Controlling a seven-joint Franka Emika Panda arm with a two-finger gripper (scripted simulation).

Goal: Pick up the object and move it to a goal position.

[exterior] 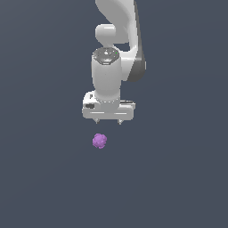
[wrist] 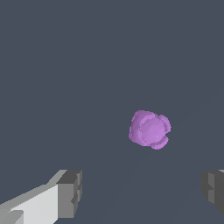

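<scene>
The object [exterior: 99,141] is a small purple, bumpy lump lying on the dark grey floor. My white gripper [exterior: 108,123] points down just above it and a little toward the exterior view's right, with its two short fingertips wide apart. Nothing is between them. In the wrist view the object [wrist: 150,129] lies ahead of the open gripper [wrist: 142,192], whose grey fingertips [wrist: 70,192] show at both sides of the frame. The lump is apart from both fingers.
Only the white arm [exterior: 116,40] rising behind the gripper shows; the floor is a plain dark grey surface with no other objects or edges in view.
</scene>
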